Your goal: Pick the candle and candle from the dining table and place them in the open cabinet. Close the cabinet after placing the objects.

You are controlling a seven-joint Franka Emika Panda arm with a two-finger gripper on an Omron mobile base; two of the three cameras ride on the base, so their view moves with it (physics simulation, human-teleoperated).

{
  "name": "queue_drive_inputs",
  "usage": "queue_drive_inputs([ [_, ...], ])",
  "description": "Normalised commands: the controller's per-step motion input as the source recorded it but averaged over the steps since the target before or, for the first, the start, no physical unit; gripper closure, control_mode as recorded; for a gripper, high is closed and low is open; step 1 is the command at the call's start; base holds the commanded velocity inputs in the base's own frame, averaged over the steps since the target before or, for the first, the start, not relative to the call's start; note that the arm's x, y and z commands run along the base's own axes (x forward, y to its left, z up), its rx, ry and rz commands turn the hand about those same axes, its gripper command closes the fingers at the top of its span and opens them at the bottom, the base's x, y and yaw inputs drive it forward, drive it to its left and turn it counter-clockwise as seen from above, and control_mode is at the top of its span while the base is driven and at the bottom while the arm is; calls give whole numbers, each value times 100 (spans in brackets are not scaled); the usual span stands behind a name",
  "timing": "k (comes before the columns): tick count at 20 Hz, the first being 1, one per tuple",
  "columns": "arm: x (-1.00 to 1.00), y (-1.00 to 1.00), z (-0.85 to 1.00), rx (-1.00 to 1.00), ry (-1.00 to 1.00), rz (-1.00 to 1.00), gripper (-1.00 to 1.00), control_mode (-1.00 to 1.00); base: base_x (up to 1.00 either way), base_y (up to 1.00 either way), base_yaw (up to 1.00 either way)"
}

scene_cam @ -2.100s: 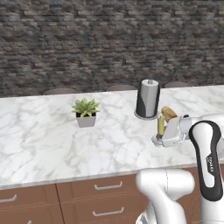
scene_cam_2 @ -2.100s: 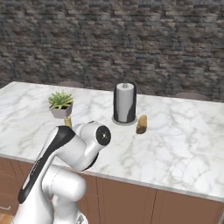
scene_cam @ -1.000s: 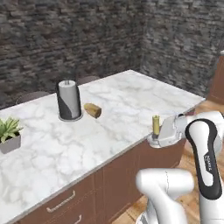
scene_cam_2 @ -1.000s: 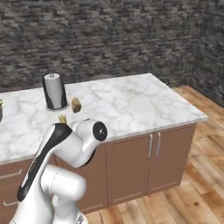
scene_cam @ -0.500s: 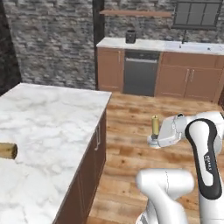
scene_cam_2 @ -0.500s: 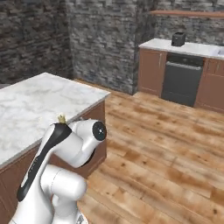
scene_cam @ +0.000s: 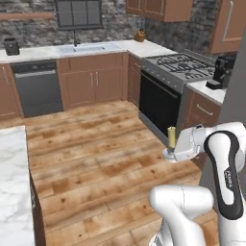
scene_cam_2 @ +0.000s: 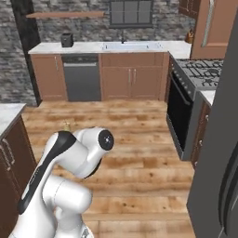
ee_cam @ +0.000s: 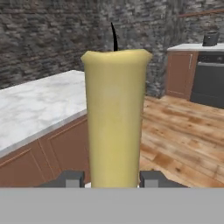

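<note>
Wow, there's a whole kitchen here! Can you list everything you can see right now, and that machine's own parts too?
Pale yellow wax candle: one, upright between the jaws.
White marble dining table: one, left edge.
Brown wooden base cabinets: a row, far wall.
Grey steel dishwasher: one, under counter.
Sink below dark window: one, far counter.
Black oven with gas hob: one, right side.
Black toaster: one, far counter.
White robot arm: one, foreground.
Gripper: one, shut on candle.

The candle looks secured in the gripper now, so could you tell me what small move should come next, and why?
Probably keep the base turning toward the wall cabinets while holding the grip. The candle stands upright between the gripper's fingers, carried over wooden floor, and an open cabinet door is in sight at the upper right.
</note>
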Motion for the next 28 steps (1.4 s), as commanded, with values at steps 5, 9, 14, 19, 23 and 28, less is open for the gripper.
queue_drive_inputs([
  [5,0,0,0,0,0,0,100,100,35,8,-26],
  [9,0,0,0,0,0,0,100,100,47,14,-21],
  [14,0,0,0,0,0,0,100,100,56,15,-20],
  [19,0,0,0,0,0,0,100,100,59,13,-20],
  [23,0,0,0,0,0,0,100,100,60,12,-18],
  [28,0,0,0,0,0,0,100,100,60,13,-19],
])
